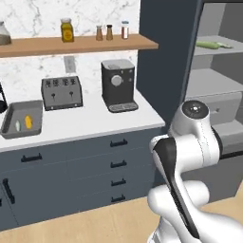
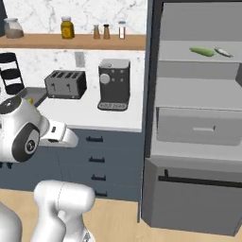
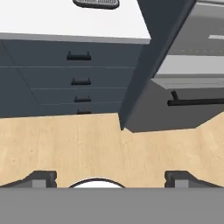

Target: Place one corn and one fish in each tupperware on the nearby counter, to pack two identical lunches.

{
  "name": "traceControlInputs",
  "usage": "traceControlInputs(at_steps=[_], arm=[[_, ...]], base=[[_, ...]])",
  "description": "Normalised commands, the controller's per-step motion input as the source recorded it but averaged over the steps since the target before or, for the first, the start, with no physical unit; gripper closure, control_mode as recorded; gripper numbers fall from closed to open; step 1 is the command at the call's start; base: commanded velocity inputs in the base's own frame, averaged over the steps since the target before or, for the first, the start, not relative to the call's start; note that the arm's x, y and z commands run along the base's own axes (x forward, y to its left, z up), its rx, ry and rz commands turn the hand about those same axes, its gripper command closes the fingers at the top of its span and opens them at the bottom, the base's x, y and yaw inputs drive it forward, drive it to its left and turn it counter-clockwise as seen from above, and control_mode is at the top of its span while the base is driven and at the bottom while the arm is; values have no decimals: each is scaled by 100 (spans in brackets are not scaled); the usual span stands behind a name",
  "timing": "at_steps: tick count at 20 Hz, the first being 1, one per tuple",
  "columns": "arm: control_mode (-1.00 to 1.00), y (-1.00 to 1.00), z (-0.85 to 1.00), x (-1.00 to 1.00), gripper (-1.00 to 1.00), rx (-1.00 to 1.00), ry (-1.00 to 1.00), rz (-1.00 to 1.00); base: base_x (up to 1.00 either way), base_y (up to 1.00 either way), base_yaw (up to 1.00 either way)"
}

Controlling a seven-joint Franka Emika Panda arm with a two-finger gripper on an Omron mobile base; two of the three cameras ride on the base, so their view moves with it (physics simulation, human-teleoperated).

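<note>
Left base view: tupperware [image 1: 10,124] with yellow corn [image 1: 28,122] and pale fish [image 1: 18,126]; fingers [image 3: 41,177] wide apart, empty.

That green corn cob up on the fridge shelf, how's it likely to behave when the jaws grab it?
The green corn cob looks long and rounded, lying on its side on the shelf, so a nudge would probably roll it. It seems stiff, not floppy. The fish lies close beside it and may get bumped.

White counter [image 1: 95,121], grey tupperware [image 1: 22,118], yellow corn [image 1: 28,122], green corn [image 2: 202,51], dark blue-grey drawers [image 1: 95,166], marbled wall [image 1: 38,14]
</note>
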Motion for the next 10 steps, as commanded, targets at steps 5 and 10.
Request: traceControlInputs(at_steps=[5, 10], arm=[[100, 0, 0, 0, -100, 0, 0, 0], [100, 0, 0, 0, -100, 0, 0, 0]], base=[[37, -100, 6], [43, -100, 6]])
